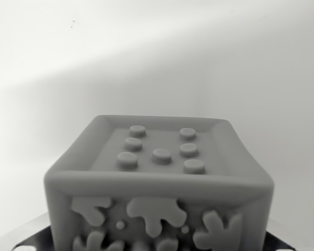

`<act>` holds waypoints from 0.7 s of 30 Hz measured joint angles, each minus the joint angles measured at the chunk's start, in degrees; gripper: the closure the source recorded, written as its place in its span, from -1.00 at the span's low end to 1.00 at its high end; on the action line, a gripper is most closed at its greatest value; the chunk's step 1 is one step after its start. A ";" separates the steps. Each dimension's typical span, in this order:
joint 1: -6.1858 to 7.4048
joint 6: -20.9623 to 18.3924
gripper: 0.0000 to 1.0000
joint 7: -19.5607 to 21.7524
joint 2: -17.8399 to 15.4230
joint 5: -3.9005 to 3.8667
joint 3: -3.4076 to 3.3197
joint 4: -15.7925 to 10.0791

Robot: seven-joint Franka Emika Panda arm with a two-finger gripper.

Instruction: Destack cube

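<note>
A grey cube (159,183) fills the lower middle of the wrist view, very close to the camera. Its top face has a raised rim and several round studs; its near face carries raised splash-like shapes and small dots. Dark parts of my gripper (158,243) show only at the bottom corners, one fingertip (34,239) against the cube's left side and one (279,242) against its right side. The gripper looks shut on the cube. Whatever lies under the cube is hidden below the frame edge.
Behind the cube is a plain pale surface (157,63) with a soft diagonal shadow band across it. Two tiny dark specks (73,22) sit at the upper left.
</note>
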 joint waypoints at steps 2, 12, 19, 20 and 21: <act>-0.05 0.38 1.00 0.00 0.52 0.00 0.06 0.14; -0.21 1.60 1.00 0.00 2.17 0.00 0.25 0.62; -0.26 2.04 1.00 0.00 2.99 0.00 0.31 0.93; -0.26 2.09 1.00 0.00 3.07 0.00 0.32 0.97; -0.26 2.10 1.00 0.00 3.10 0.00 0.32 0.99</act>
